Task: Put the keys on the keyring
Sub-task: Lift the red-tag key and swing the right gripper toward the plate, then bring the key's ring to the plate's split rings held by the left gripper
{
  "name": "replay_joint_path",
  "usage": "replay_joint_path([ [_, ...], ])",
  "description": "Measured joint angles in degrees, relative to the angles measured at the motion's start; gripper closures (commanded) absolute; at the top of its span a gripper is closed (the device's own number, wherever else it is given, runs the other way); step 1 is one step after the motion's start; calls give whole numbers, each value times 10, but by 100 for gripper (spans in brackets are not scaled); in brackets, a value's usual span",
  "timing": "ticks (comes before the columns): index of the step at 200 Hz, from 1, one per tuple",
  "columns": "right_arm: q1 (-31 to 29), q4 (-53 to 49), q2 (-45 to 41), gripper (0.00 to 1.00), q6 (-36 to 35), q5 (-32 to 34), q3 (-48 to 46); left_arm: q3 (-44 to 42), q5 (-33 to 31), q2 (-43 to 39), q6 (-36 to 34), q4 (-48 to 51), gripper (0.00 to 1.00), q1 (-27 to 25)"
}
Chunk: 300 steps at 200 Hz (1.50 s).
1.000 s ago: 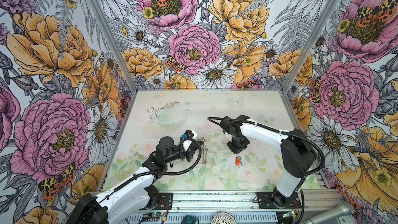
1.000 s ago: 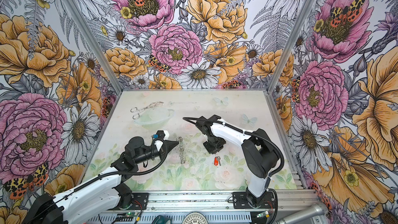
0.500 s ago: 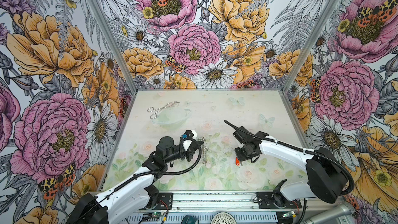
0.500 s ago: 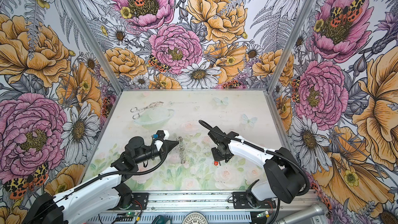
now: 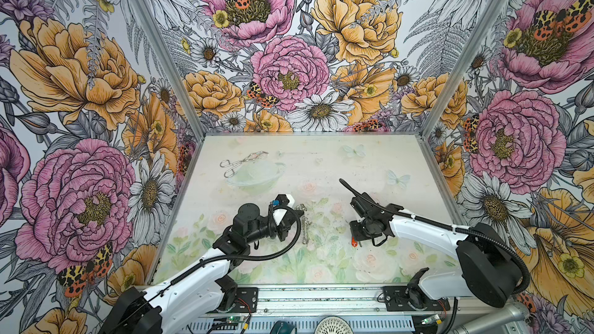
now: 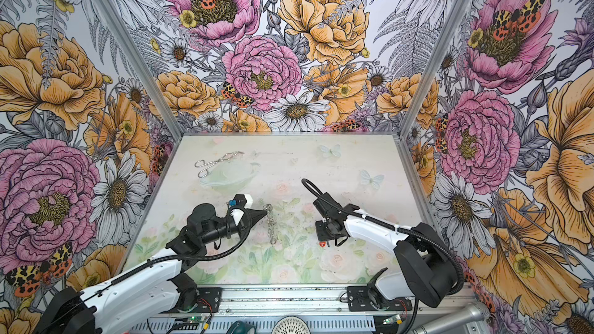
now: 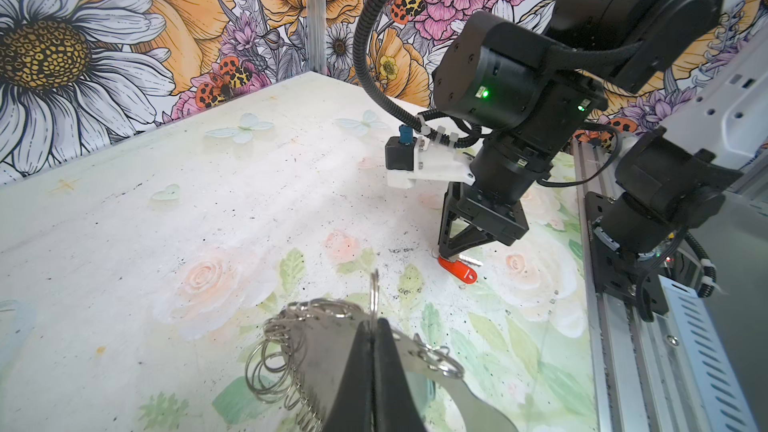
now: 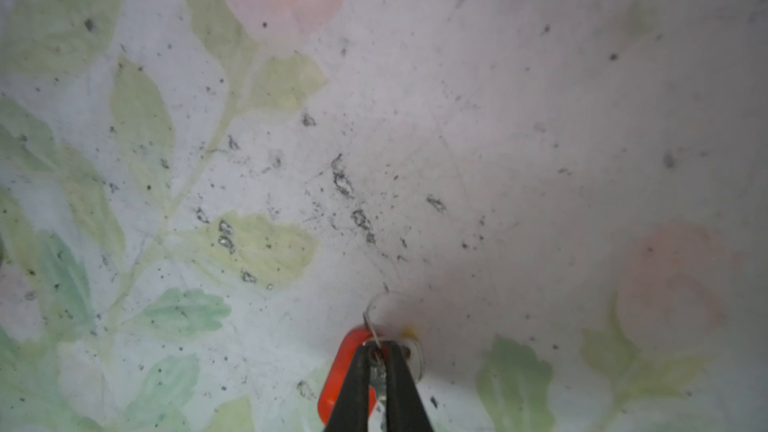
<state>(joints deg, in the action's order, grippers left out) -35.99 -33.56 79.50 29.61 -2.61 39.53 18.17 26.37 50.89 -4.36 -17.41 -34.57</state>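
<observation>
The keyring (image 7: 316,338), a dark grey flat hoop fringed with small silver rings, is pinched in my shut left gripper (image 7: 373,324). In both top views it hangs edge-on just off the table (image 5: 305,224) (image 6: 271,224), right of the left gripper (image 5: 294,216). The keys (image 8: 340,367) lie on the table with their red tag beside the right fingers. My right gripper (image 8: 377,351) points down, still slightly open around the silvery key metal next to the tag. The left wrist view also shows the red tag (image 7: 459,270) under the right gripper (image 7: 442,253). In a top view the tag (image 5: 354,243) peeks out below it.
Silver scissor-shaped tongs (image 5: 242,162) lie on the table over a printed bowl (image 5: 254,176) at the back left. The metal rail (image 5: 321,297) carrying both arm bases runs along the front edge. Flowered walls enclose the table on three sides.
The right arm swung toward the front and came down over the red-tagged keys, and its jaws are closing around them. The left arm and keyring stayed where they were.
</observation>
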Motion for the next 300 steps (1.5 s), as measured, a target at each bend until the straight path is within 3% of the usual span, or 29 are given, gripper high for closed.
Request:
replay_joint_path([
  [158, 1, 18, 20, 93, -6, 0, 3, 0, 0, 4, 0, -8, 100, 0],
  [216, 0, 17, 24, 100, -19, 16, 9, 0, 0, 6, 0, -8, 100, 0],
  [250, -9, -17, 9, 100, -54, 24, 39, 0, 0, 6, 0, -9, 100, 0],
  [300, -78, -78, -44, 100, -175, 8, 134, 4, 12, 22, 0, -8, 100, -2],
])
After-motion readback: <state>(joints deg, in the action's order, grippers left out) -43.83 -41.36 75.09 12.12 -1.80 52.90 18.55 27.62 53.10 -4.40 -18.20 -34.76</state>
